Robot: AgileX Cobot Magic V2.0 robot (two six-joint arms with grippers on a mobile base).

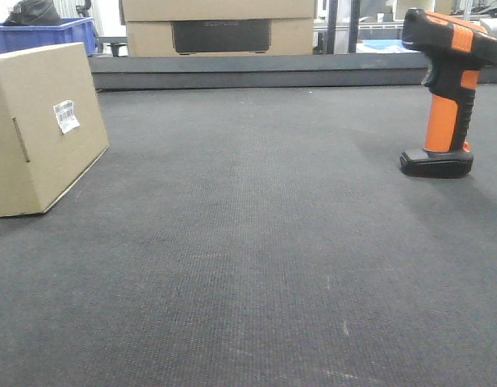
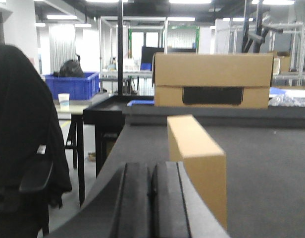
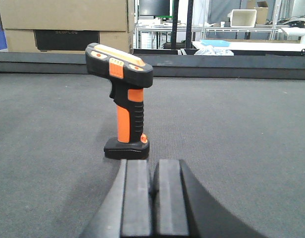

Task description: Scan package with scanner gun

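Package [image 1: 39, 129] left, scanner gun [image 1: 448, 93] right.

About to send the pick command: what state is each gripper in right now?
Left gripper: closed, empty, box ahead.
Right gripper: closed, empty, scanner standing ahead.

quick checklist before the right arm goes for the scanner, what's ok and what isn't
1. Orange and black pistol-shaped scanner gun upright on its flat base: ok.
2. Right pincer lined up with the scanner, which stands just ahead and slightly to its left: ok.
3. Right pincer open enough for the handle: not ok, its fingers look closed together.
4. Plain brown cardboard package with its white barcode label showing on the side facing the mat: ok.
5. Left pincer free and near the package: ok, closed on nothing.
6. Dark mat between package and scanner unobstructed: ok.
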